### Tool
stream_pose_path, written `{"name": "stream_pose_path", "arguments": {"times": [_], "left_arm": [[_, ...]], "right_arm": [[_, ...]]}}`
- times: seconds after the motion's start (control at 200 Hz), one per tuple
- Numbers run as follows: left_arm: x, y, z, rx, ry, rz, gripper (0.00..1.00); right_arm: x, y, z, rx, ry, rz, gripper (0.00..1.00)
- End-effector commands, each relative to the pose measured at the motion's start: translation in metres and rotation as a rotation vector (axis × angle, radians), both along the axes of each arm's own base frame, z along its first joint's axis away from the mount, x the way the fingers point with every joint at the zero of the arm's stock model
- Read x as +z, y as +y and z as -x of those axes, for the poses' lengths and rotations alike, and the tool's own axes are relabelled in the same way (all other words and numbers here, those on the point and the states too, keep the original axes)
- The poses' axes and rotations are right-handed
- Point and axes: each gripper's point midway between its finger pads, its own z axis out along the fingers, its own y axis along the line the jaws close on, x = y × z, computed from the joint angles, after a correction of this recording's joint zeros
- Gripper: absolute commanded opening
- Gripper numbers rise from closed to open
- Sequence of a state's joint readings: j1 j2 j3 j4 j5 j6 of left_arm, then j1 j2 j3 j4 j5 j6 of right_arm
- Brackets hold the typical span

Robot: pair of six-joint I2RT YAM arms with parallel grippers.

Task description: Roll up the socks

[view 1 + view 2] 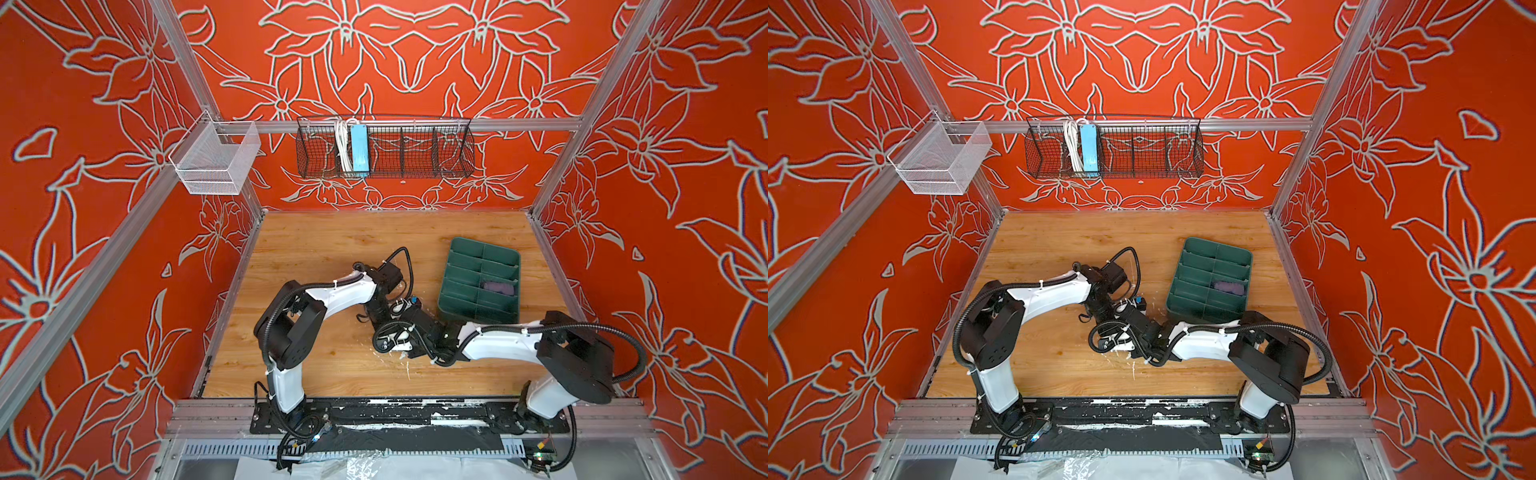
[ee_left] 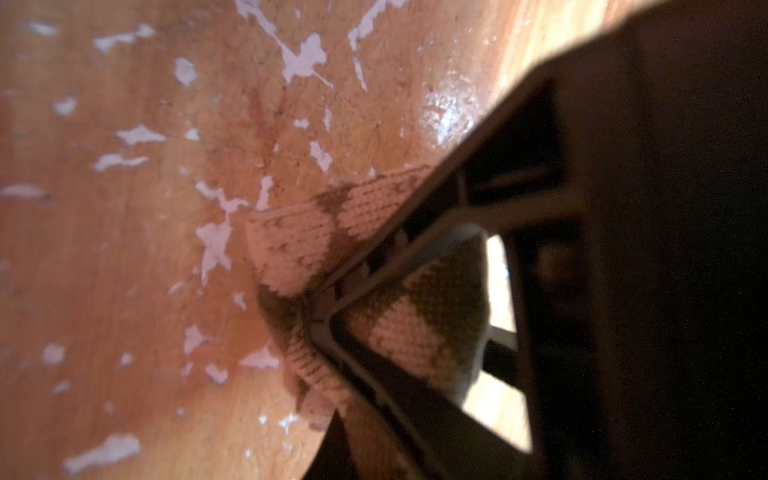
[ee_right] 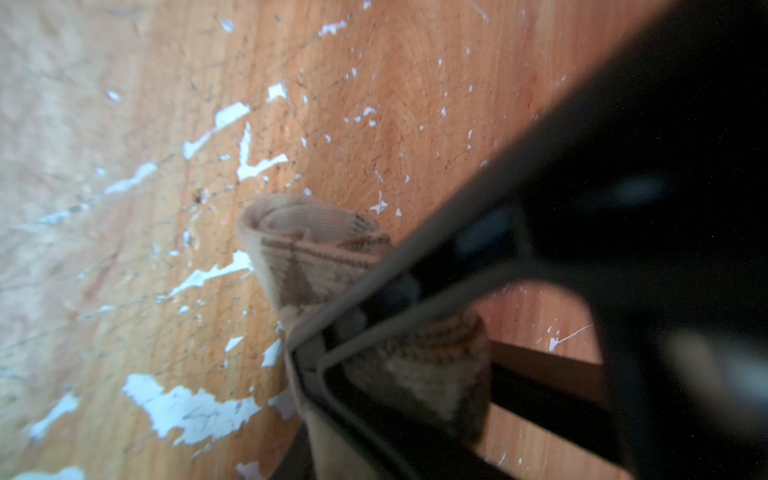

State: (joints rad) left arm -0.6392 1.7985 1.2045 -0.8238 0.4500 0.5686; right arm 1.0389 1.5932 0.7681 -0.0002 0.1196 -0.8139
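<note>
Downward, left gripper (image 2: 316, 368) pinches argyle sock (image 2: 297, 245).

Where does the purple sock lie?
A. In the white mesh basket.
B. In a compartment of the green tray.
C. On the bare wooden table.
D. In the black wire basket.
B: in a top view the purple sock lies inside one compartment of the green tray.

Tabletop (image 1: 316, 245): far-edge strip and near-edge middle open. Obstructions: green tray (image 1: 461, 303), right edge; left gripper (image 2: 318, 320) and right gripper (image 3: 299, 349) crowding argyle sock (image 2: 291, 249), centre.
</note>
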Motion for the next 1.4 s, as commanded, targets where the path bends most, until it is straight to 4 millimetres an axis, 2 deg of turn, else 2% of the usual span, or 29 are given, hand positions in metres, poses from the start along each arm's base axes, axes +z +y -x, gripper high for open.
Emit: {"name": "stream_pose_path", "arguments": {"times": [0.0,0.075,0.125,0.295,0.455,0.515,0.565,0.65,0.786,0.856,0.881,0.891,1.001,1.086,1.186,1.276,1.396], "left_arm": [[0.043,-0.013,-0.005,-0.033,-0.154,0.127,0.34],[0.048,-0.009,-0.004,-0.034,-0.189,0.136,0.47],[0.05,-0.007,-0.003,-0.037,-0.205,0.134,0.51],[0.056,-0.002,-0.002,-0.045,-0.261,0.136,0.56],[0.077,0.001,-0.01,-0.008,-0.367,0.158,0.57],[0.092,0.005,-0.02,0.049,-0.457,0.17,0.57],[0.106,0.012,-0.031,0.118,-0.551,0.174,0.57],[0.132,0.03,-0.051,0.271,-0.714,0.173,0.6],[0.165,0.059,-0.065,0.463,-0.892,0.18,0.72],[0.172,0.063,-0.063,0.486,-0.919,0.208,0.85],[0.173,0.063,-0.062,0.483,-0.921,0.218,0.92],[0.173,0.063,-0.061,0.484,-0.921,0.221,1.0],[0.177,0.066,-0.06,0.52,-0.936,0.249,0.97],[0.178,0.071,-0.064,0.575,-0.946,0.25,0.97],[0.177,0.083,-0.071,0.652,-0.969,0.207,0.97],[0.167,0.092,-0.075,0.679,-0.978,0.138,0.97],[0.157,0.102,-0.082,0.713,-0.992,0.049,0.97]], "right_arm": [[-0.011,-0.03,0.012,-0.067,0.099,0.094,0.0],[-0.005,-0.037,0.016,-0.098,0.119,0.095,0.0],[-0.001,-0.042,0.019,-0.123,0.135,0.081,0.0],[0.015,-0.052,0.023,-0.193,0.169,0.021,0.0],[0.033,-0.067,0.013,-0.264,0.149,-0.005,0.0],[0.052,-0.07,0.007,-0.289,0.124,-0.058,0.0],[0.076,-0.074,-0.002,-0.315,0.091,-0.13,0.0],[0.112,-0.087,-0.016,-0.364,0.039,-0.225,0.0],[0.152,-0.13,-0.047,-0.493,-0.072,-0.263,0.0],[0.162,-0.154,-0.067,-0.564,-0.168,-0.215,0.0],[0.164,-0.162,-0.074,-0.583,-0.198,-0.197,0.0],[0.164,-0.165,-0.076,-0.59,-0.208,-0.191,0.0],[0.169,-0.189,-0.106,-0.665,-0.247,-0.161,0.0],[0.162,-0.203,-0.128,-0.702,-0.261,-0.098,0.0],[0.15,-0.21,-0.149,-0.684,-0.289,0.004,0.0],[0.142,-0.208,-0.158,-0.673,-0.255,0.041,0.0],[0.128,-0.21,-0.16,-0.687,-0.194,0.095,0.0]]}}
